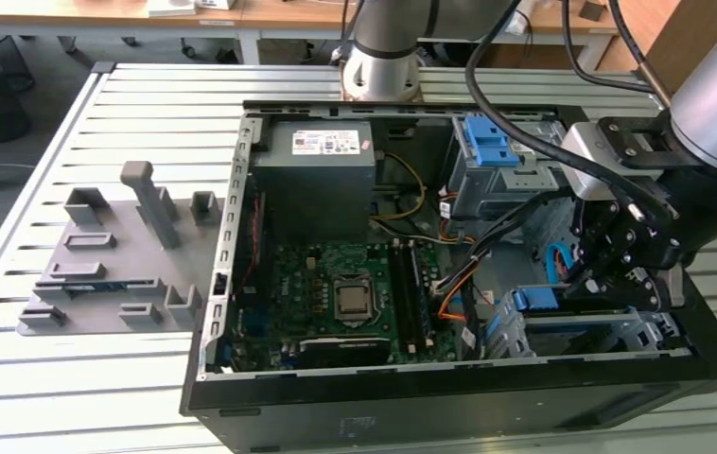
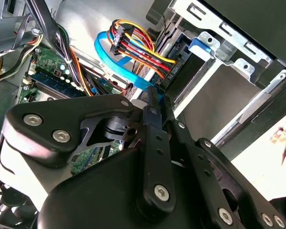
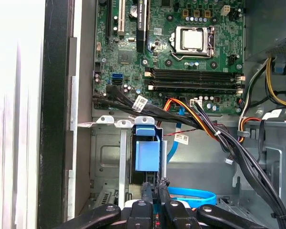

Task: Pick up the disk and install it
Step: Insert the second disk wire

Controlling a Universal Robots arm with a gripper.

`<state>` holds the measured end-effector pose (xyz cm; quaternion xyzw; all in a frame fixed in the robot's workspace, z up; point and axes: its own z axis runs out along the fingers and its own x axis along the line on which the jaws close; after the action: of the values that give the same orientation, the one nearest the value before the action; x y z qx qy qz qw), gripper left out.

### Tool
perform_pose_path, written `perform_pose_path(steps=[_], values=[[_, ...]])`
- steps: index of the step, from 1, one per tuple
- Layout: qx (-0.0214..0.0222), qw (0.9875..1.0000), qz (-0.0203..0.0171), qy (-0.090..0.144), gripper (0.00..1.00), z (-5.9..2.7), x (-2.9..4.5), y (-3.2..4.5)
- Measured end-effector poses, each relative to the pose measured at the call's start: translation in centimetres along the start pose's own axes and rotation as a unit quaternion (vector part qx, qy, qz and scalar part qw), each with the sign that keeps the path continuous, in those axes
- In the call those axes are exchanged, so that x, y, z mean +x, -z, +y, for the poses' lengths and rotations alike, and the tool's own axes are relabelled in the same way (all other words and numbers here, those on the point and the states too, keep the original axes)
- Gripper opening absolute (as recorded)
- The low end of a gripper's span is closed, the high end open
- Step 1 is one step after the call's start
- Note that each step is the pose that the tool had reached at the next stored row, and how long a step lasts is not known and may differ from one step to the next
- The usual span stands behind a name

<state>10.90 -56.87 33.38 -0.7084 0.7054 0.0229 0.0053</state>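
First wrist view: gripper (image 3: 154,188) fingers pressed together on the disk (image 3: 148,155) — keep it square to the drive bay (image 3: 105,152) — seat gently.

Open computer case on bench, with fixture plate alongside.

Case (image 1: 460,397) lies on the bench (image 1: 106,378); fixture plate (image 1: 113,265) sits beside it toward the exterior view's left. Inside: power supply (image 1: 321,175) at the far end, motherboard (image 1: 333,298) nearer the camera, drive cage (image 1: 504,165) toward the exterior view's right. The hand (image 1: 623,284) hangs over the drive bay (image 1: 585,326) at the near right corner.
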Motion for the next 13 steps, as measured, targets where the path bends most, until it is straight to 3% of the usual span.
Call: perform_pose_path(steps=[13], values=[[0.0, 1.0, 0.0, 0.0, 0.17, 0.01, -0.01, 0.25]])
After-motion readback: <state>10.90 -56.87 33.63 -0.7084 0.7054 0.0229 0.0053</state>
